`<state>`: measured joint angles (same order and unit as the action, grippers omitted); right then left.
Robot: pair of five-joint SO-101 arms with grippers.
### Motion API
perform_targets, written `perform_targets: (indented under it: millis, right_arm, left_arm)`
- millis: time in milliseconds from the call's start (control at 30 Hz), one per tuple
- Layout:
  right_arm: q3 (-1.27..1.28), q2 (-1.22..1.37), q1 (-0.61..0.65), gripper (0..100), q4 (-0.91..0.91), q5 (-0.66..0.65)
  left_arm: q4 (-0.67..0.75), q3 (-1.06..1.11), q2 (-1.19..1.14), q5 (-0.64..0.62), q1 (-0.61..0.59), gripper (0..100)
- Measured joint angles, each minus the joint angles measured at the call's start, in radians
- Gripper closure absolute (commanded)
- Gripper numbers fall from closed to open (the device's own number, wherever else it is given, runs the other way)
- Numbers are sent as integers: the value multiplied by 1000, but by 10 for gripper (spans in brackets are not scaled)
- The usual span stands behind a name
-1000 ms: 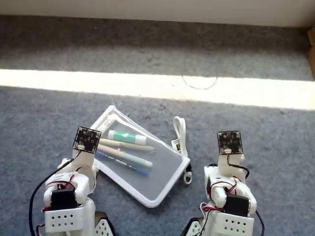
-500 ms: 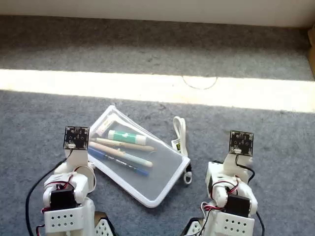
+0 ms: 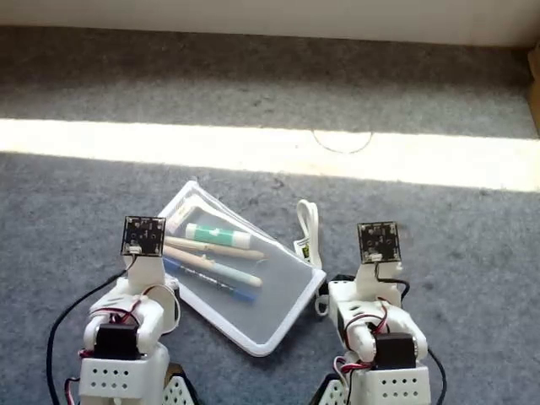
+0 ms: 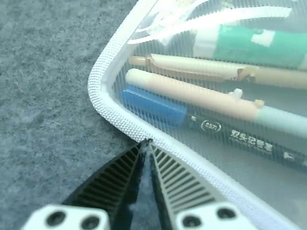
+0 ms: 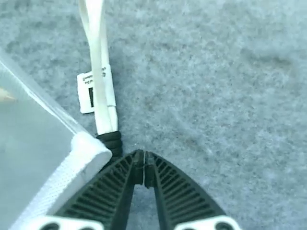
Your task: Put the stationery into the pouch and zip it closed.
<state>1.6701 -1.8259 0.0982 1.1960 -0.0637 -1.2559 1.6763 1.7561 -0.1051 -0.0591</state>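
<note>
Both pressed together, left end effector [image 4: 145,147] and right end effector [image 5: 144,162] flank the pouch [image 3: 257,299] lying on the carpet [image 3: 76,194]; light, floppy and slick, it likely grips best by its woven edge [image 4: 101,103].

Clear mesh pouch [image 3: 272,310] with white edging, flat on grey carpet [image 3: 439,228], lying diagonally. Inside, side by side: green-and-white tube [image 3: 218,235], two cream pens [image 3: 207,245], one with a pale teal end, and a blue pen [image 3: 211,280]. White strap [image 3: 309,221] with tag trails off one corner.
</note>
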Motion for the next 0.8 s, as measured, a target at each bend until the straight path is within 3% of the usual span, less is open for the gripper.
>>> perform_targets:
  millis: [800]
  right_arm:
    - [0,0,12,994,44,3]
  left_arm:
    - [0,0,0,0,20,994]
